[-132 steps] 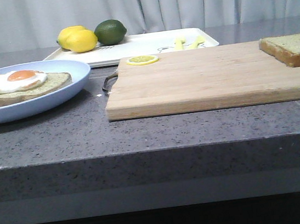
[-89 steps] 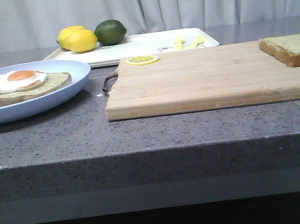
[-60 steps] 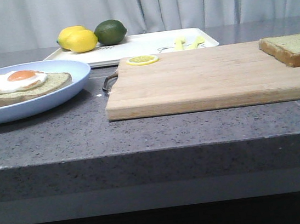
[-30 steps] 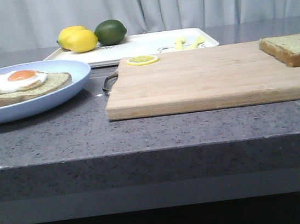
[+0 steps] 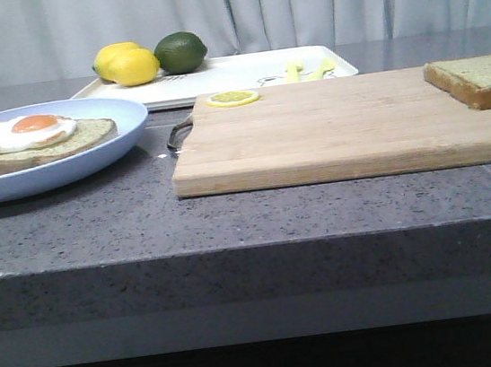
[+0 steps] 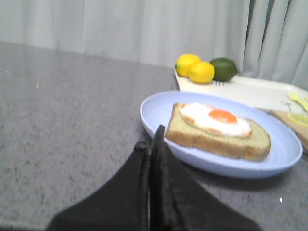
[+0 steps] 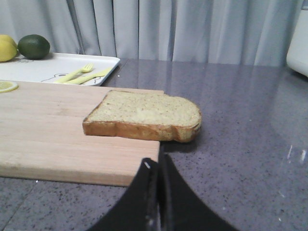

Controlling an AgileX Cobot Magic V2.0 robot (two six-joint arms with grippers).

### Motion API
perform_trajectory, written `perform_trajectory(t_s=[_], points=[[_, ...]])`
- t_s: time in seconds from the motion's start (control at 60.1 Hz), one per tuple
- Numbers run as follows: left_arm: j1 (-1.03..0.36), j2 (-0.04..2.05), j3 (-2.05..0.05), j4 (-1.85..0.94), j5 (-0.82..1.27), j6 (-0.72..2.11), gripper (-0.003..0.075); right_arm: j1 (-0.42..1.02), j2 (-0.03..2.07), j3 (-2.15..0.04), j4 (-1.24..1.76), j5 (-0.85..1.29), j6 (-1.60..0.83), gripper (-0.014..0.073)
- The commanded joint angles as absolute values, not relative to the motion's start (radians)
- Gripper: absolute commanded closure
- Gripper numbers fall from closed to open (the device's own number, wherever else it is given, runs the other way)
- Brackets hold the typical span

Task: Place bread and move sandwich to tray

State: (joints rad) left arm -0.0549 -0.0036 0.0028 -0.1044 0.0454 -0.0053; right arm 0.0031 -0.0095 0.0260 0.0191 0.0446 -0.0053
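The bread (image 5: 483, 78) lies on the right end of the wooden cutting board (image 5: 347, 129); it also shows in the right wrist view (image 7: 144, 115). My right gripper (image 7: 155, 166) is shut and empty, just short of the board's near corner, in front of the bread. The sandwich (image 5: 32, 141), a slice with a fried egg, sits on the pale blue plate (image 5: 88, 157) at the left and also shows in the left wrist view (image 6: 219, 130). My left gripper (image 6: 151, 144) is shut and empty beside the plate's near rim. The white tray (image 5: 231, 75) lies at the back.
Two lemons (image 5: 126, 65) and an avocado (image 5: 180, 52) sit on the tray's left end, and a yellow fork and knife (image 5: 307, 69) on its right. A lemon slice (image 5: 233, 98) lies on the board's far left corner. Grey curtains hang behind the dark stone counter.
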Motion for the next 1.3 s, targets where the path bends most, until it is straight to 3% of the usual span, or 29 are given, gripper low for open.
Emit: perform_trajectory(t_s=[0.0,0.116,0.283,0.483,0.632,0.815,0.949,1.015,1.065,1.182,1.232,1.281], points=[[-0.054,-0.027,0.014,-0.106,-0.202,-0.010,0.0739,0.005,-0.031,0.002,0.008,-0.082,-0.013,0.0662],[-0.054,-0.027,-0.038,-0.139,-0.332,-0.010,0.0739,0.003,-0.028,-0.089,0.000,-0.040,-0.013,0.0662],[-0.054,0.051,-0.212,-0.150,-0.198,-0.010,0.0739,0.003,0.059,-0.285,0.000,0.064,-0.013,0.0659],[-0.054,0.366,-0.501,-0.111,0.021,-0.010,0.0739,0.003,0.329,-0.543,0.009,0.187,-0.013,0.0652],[-0.054,0.594,-0.641,-0.111,0.030,-0.010,0.0739,0.003,0.479,-0.662,0.039,0.249,-0.013,0.0652],[-0.055,0.676,-0.678,-0.127,0.021,-0.010,0.0739,0.003,0.505,-0.681,0.044,0.249,-0.013,0.0648],[-0.055,0.678,-0.678,-0.130,0.023,-0.010,0.0720,0.003,0.505,-0.681,0.044,0.251,-0.013,0.0540],[-0.055,0.678,-0.678,-0.130,0.021,-0.010,0.0638,0.003,0.505,-0.681,0.044,0.251,-0.013,0.0412],[-0.055,0.678,-0.678,-0.130,0.021,-0.010,0.0535,0.003,0.505,-0.681,0.044,0.251,-0.013,0.0307],[-0.055,0.678,-0.678,-0.130,0.021,-0.010,0.0147,0.003,0.505,-0.681,0.044,0.251,-0.013,0.0070],[-0.055,0.678,-0.678,-0.130,0.021,-0.010,0.0027,0.003,0.505,-0.681,0.044,0.251,-0.013,-0.0013],[-0.055,0.678,-0.676,-0.130,0.021,-0.010,0.0027,0.003,0.505,-0.681,0.048,0.251,-0.013,-0.0057]])
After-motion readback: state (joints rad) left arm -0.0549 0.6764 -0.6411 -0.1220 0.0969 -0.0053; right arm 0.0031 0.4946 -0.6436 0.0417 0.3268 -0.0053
